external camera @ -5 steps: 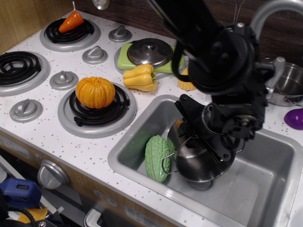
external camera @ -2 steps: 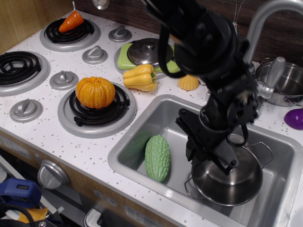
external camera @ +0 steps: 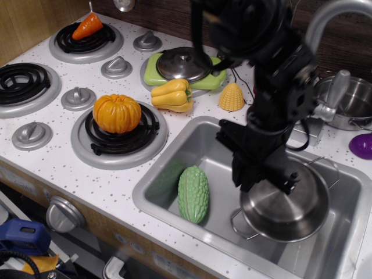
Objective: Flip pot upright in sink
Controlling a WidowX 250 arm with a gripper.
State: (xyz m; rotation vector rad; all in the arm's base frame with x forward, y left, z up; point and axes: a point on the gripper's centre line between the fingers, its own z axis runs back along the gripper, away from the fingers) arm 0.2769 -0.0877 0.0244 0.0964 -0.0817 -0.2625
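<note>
While the sink [external camera: 174,174] fills the lower right of the counter, the pot [external camera: 286,204] is seen inside it toward the right, mouth upward and open to the camera, its axis close to vertical with a slight tilt toward the viewer. One wire handle [external camera: 243,225] is shown at the pot's lower left and another [external camera: 325,165] at its upper right. The black arm is brought down from above, and the gripper [external camera: 264,173] is set at the pot's upper-left rim, so the pot lies just below and to the right of it. Whether the jaws are closed on the rim cannot be told, since the fingers are hidden by the dark body; a grip on the rim is judged likely. A green gourd [external camera: 193,193] is left lying on the sink floor to the pot's left, apart from it.

Compared with a second ago, the pot has been turned from a steep tilt beside the gourd to an upright pose and carried rightward across the basin; since the frame just before, it has been shifted slightly further right and up. The gourd has been left unmoved. The flip is judged nearly done, with release and withdrawal remaining.
</note>
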